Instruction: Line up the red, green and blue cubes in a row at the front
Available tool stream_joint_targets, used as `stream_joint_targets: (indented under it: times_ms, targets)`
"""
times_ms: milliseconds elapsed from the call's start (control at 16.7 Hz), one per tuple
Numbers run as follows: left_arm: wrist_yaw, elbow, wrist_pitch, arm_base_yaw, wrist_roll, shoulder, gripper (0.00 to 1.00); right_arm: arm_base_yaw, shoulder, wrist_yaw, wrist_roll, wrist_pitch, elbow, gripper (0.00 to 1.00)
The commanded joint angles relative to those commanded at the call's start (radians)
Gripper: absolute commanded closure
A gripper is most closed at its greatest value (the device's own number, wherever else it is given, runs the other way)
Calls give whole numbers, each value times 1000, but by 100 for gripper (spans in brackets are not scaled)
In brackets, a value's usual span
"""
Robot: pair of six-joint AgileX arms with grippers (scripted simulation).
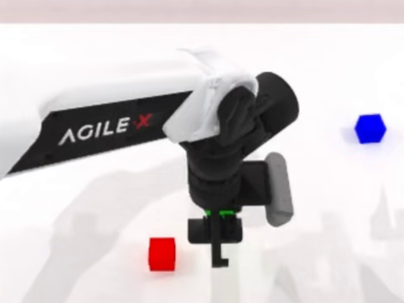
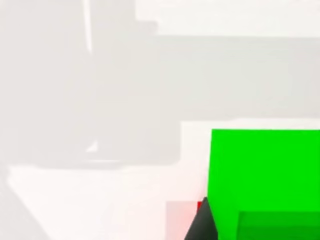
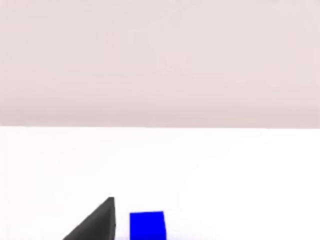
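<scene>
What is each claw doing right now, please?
Left claw: near the table's front, beside the red cube, shut on the green cube.
Right claw: cannot be told; the blue cube lies near it.

The table (image 1: 353, 208) is a smooth, matt white surface with no grain or texture, taking soft grey shadows without glare. The red cube (image 1: 162, 254) is plain and matt, evenly coloured, as is the blue cube (image 1: 370, 129) out at the right. The green cube (image 2: 265, 180) looks the same flat, unmarked finish up close from the left wrist. The left arm's casing reads as smooth white plastic with a black panel, and the left gripper (image 1: 218, 243) is matt black, plastic-looking. Beside it sits a grey, dull, rounded block (image 1: 278, 189).
</scene>
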Motion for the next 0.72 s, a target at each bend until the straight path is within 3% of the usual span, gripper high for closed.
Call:
stream_joint_targets:
  times_ms: [300,600,720]
  targets:
    - [1,-109,184,-5,-5,64,100,0,0,0,0,0,0,0]
    - [0,-128,210,-8,-5,78,100,0,0,0,0,0,0,0]
    - [0,-128,210,-8,-5,78,85,0,0,0,0,0,0,0]
